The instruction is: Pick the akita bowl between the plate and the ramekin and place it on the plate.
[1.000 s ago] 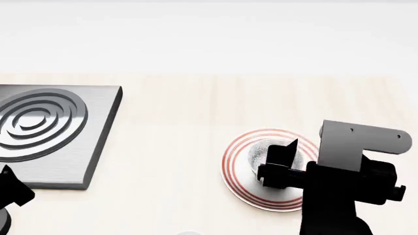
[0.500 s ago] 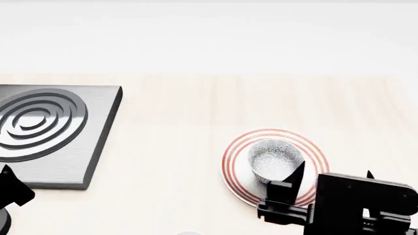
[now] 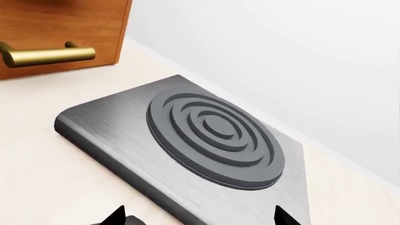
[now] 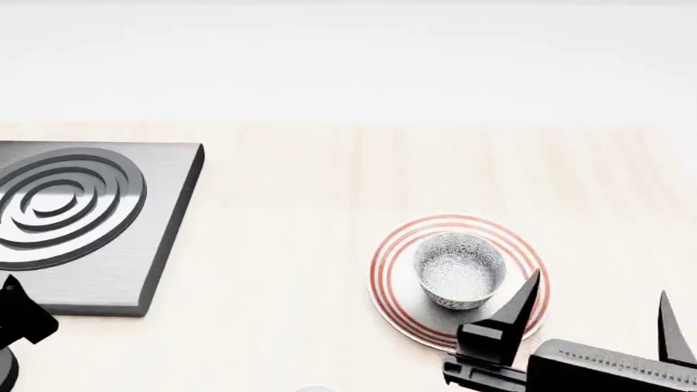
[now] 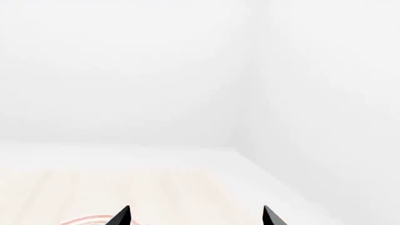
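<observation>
While the akita bowl (image 4: 461,269) is sitting upright on the plate (image 4: 394,245), inside its red rings and slightly toward the far side, the right end effector (image 4: 593,314) is hanging at the near right of the plate with its two fingers spread apart and nothing between them. From that end effector the bowl is lying ahead and to the left, clear of both fingertips; the left fingertip (image 4: 527,287) is overlapping the plate's near rim in the head view, but height above it cannot be judged. The bowl is round, so no long axis is governing any approach. The right arm is by far the nearer one; the left end effector (image 3: 198,216) is staying well apart, over the hob plate (image 3: 212,136) at the left of the desk (image 4: 305,204), its tips also standing apart and empty.

Judged from this layout, placement is looking complete and only a clear withdrawal is remaining.

The ramekin is not appearing in any view. The right wrist view is showing only fingertips, bare desk and a sliver of the plate's rim (image 5: 84,220). The right arm's body is being cut off at the frame edge.
</observation>
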